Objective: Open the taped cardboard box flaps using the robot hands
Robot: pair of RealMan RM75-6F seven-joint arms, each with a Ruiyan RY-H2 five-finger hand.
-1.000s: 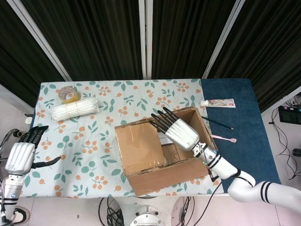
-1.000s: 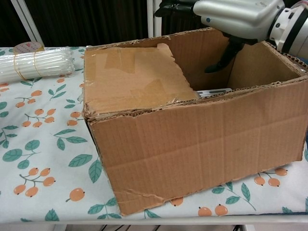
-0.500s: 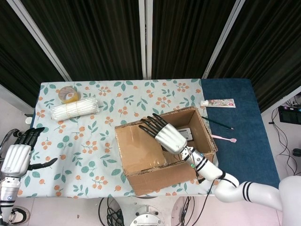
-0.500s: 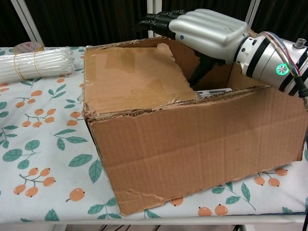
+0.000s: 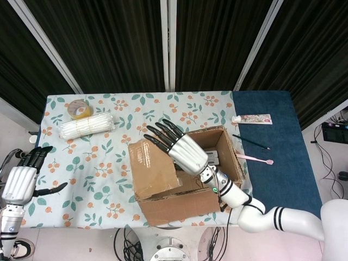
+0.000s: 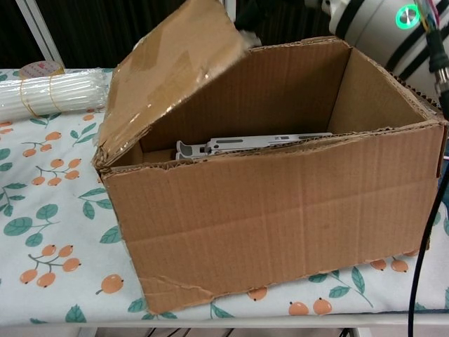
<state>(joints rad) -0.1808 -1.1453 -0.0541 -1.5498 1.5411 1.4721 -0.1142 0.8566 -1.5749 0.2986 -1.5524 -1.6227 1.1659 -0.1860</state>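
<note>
- the cardboard box (image 6: pixel 280 232) sits at the near edge of the surface (image 5: pixel 109 157), its front wall facing the chest view; inside, a grey metal piece (image 6: pixel 252 144) lies along the bottom.
- the flap (image 6: pixel 168 77) on the robot's left side of the box is tilted up, hinged along the left wall, with clear tape across its face; its long axis runs front to back, and its free edge points up and toward the middle of the box.
- the right hand (image 5: pixel 182 149) is over the box opening, just beside that free edge, so the flap lies to the left of its fingers (image 5: pixel 159 134). the fingers are spread and stretched out flat, gripping nothing; they seem to touch or press the flap near its edge, though the contact itself is hard to make out.
- my judgement: pushing further leftward should fold the flap outward past upright, and the right hand is by far the nearer one for it.
- the left hand (image 5: pixel 24 176) hangs well apart, off the left edge of the surface, fingers apart and holding nothing.
- further back lie a bundle of white sticks (image 5: pixel 87 126) and a tape roll (image 5: pixel 79 109).
</note>
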